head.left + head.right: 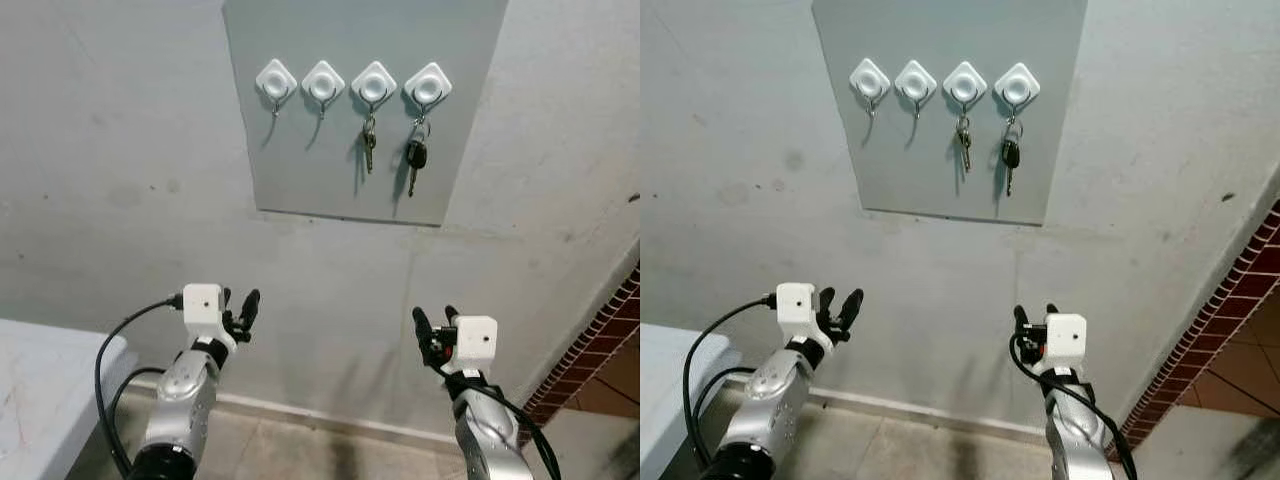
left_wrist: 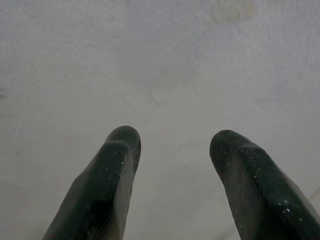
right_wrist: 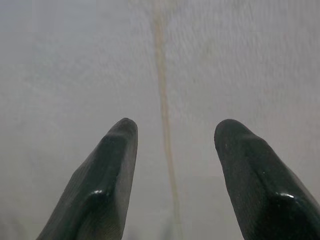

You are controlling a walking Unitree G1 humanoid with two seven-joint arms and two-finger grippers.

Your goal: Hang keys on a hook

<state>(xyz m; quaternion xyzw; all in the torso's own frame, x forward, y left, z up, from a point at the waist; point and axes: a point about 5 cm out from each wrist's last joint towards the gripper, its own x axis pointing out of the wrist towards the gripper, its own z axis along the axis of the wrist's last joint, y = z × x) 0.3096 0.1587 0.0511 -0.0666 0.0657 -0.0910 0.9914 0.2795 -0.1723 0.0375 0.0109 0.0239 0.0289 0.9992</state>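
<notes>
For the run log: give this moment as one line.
left gripper: open, empty | right gripper: open, empty | keys: hanging on two right hooks | two left hooks: free

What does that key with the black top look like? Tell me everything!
The black-topped key hangs on a small ring from the rightmost white hook on the grey board. Its head is black, likely plastic, with a thin metal blade pointing straight down. It hangs beside another, smaller key, apart from it.

Two sets of keys (image 1: 964, 136) hang on the right two of four white hooks (image 1: 869, 78), both grippers held low, apart.
</notes>
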